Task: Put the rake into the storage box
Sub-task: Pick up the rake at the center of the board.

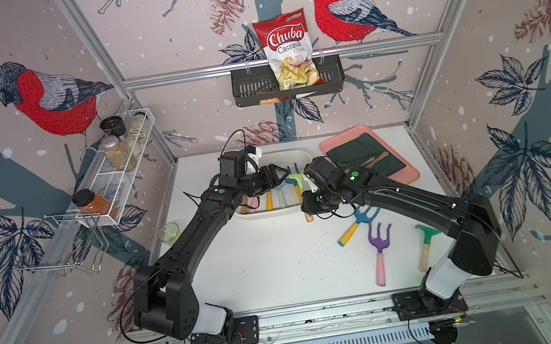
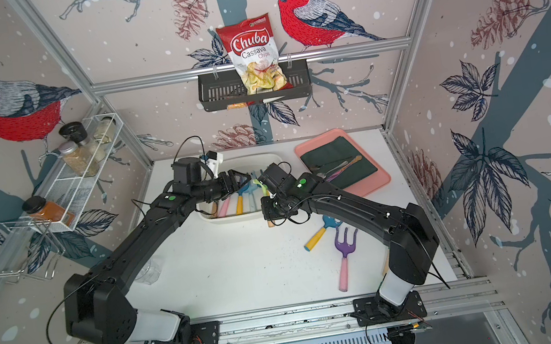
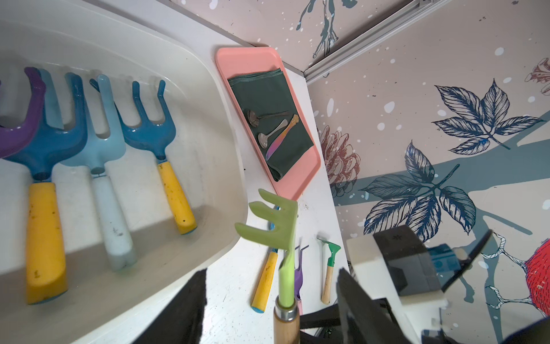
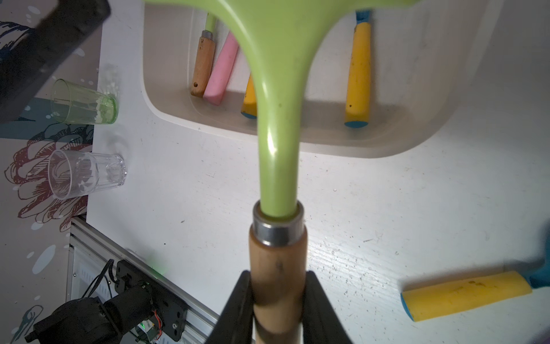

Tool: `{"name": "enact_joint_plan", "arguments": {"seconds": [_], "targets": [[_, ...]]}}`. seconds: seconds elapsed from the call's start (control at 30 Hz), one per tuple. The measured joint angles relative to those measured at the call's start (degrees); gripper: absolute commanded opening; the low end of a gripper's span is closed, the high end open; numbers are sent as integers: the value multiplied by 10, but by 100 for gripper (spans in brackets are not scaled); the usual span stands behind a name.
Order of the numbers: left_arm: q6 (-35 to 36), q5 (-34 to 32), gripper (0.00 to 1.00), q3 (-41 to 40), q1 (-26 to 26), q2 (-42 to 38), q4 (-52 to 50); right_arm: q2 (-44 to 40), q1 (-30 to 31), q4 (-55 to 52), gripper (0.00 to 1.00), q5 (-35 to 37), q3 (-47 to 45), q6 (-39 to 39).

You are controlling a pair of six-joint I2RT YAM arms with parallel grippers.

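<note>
low in the right wrist view, my right gripper clamps the rake by its handle, left gripper apart; it hangs over the storage box edge, not yet inside.

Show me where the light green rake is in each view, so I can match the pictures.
Top view: light green rake at the storage box's right edge.
Top view: the same spot.
Left wrist: its toothed head beside the box's rim.
Right wrist: its stem fills the middle, handle in the right pincer.
Shared landmark: the white storage box.
</note>
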Motion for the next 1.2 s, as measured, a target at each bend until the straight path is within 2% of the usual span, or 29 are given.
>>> {"name": "enact_joint_plan", "arguments": {"seconds": [0.37, 0.77, 1.03, 1.2], "targets": [[-24, 11, 63, -32, -12, 2, 33, 35, 2, 4, 17, -18, 35, -19], [-24, 10, 33, -32, -14, 23, 55, 60, 19, 6, 17, -37, 60, -20], [-23, 9, 26, -35, -14, 27, 56, 63, 23, 9, 17, -49, 67, -20], [-23, 4, 12, -35, -14, 27, 55, 63, 24, 10, 17, -49, 68, -19]]}}
